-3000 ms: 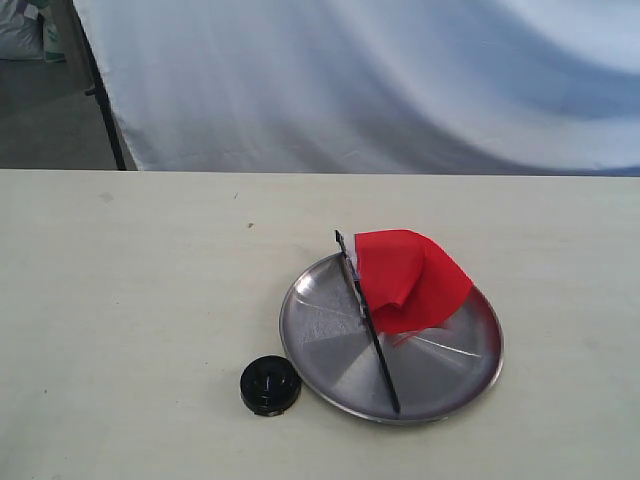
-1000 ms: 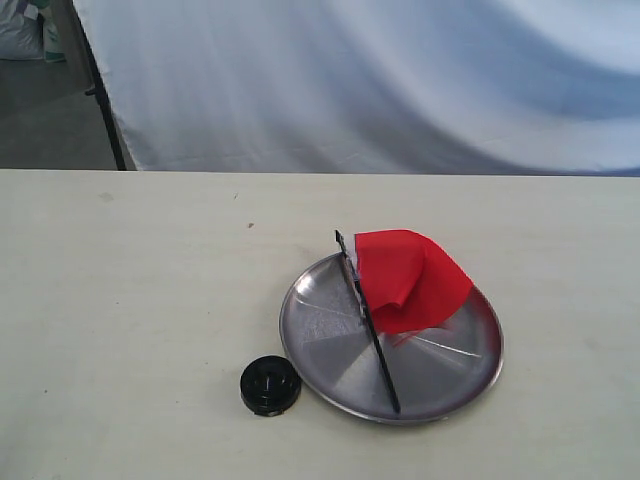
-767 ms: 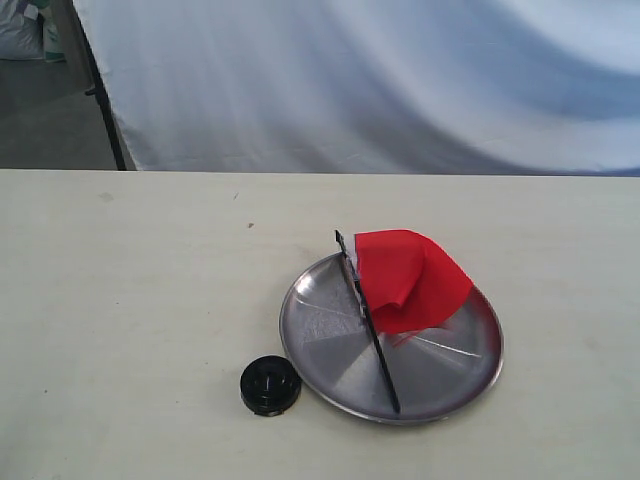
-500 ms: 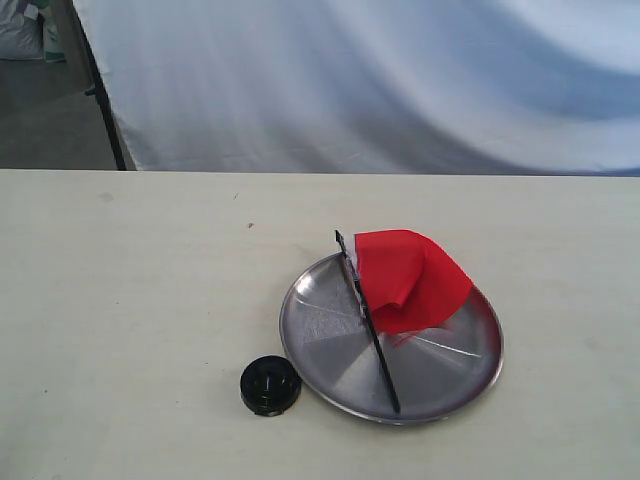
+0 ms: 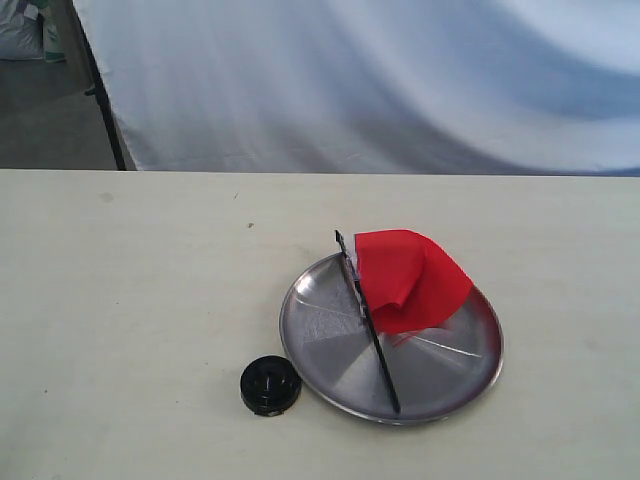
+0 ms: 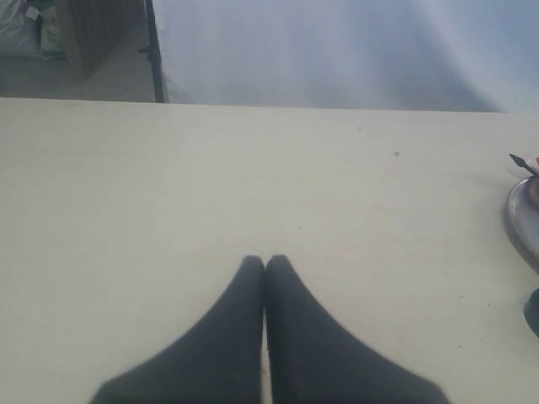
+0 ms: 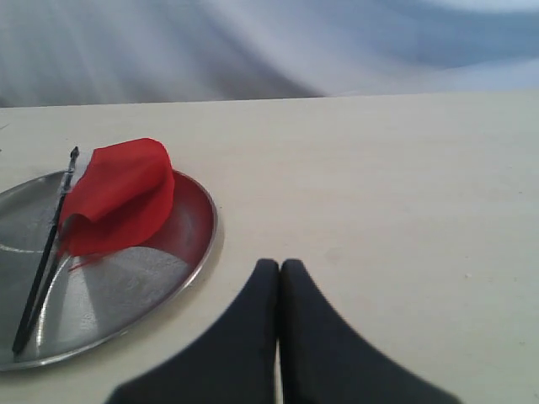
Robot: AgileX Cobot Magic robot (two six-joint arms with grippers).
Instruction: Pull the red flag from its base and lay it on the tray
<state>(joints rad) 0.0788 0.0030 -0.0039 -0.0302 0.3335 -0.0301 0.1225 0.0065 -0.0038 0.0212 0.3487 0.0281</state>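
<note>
The red flag [image 5: 410, 278] lies on the round silver tray [image 5: 460, 375], its black stick [image 5: 372, 330] slanting across the plate. The right wrist view shows the same flag [image 7: 118, 194] on the tray [image 7: 181, 257]. Beside the tray's left rim the small black base [image 5: 270, 385] stands alone on the table. No gripper shows in the exterior view. My left gripper [image 6: 265, 263] is shut on nothing, over bare table, with the tray's rim [image 6: 515, 220] at that view's edge. My right gripper [image 7: 280, 266] is shut on nothing too, a short way off the tray.
The pale table [image 5: 130, 300] runs wide around the tray. A white cloth backdrop [image 5: 380, 80] hangs behind its far edge, with a dark stand leg [image 5: 105, 100] at the back left.
</note>
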